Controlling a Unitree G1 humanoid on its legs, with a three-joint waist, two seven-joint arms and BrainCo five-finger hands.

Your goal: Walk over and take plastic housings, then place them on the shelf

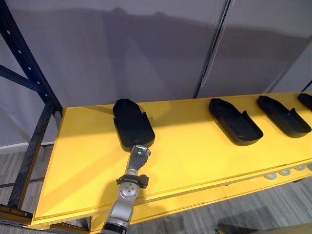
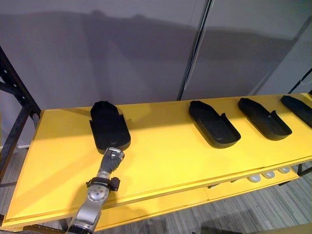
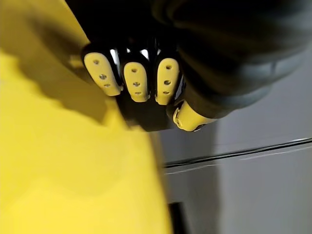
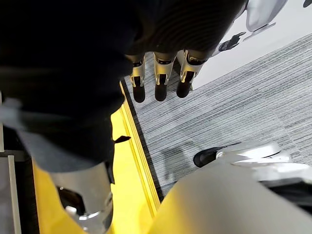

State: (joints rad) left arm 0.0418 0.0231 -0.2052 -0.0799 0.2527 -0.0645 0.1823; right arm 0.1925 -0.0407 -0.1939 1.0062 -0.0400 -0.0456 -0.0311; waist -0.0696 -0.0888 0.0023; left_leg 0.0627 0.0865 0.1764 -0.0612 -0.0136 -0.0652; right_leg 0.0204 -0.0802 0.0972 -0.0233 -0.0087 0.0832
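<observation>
Left fingers (image 3: 136, 80) first: we see them curled and packed side by side over the near end of the leftmost housing (image 1: 130, 123), with the thumb (image 3: 187, 117) folded beside them, so it looks like an empty fist against that end. The left hand (image 1: 140, 155) sits right at the housing's near tip, its arm reaching up across the front of the yellow shelf (image 1: 195, 156). That housing lies flat on the shelf, hollow side up, towards the left end. Further right we count three more housings (image 2: 214, 124) in a row, well apart from the first. Down by the shelf's front edge, the right hand (image 4: 161, 68) hangs over the grey floor (image 4: 234, 112), fingers straight, relaxed, a little apart and holding nothing. A dark rack post (image 1: 29, 73) stands at the left, with a grey wall (image 1: 146, 48) behind.
</observation>
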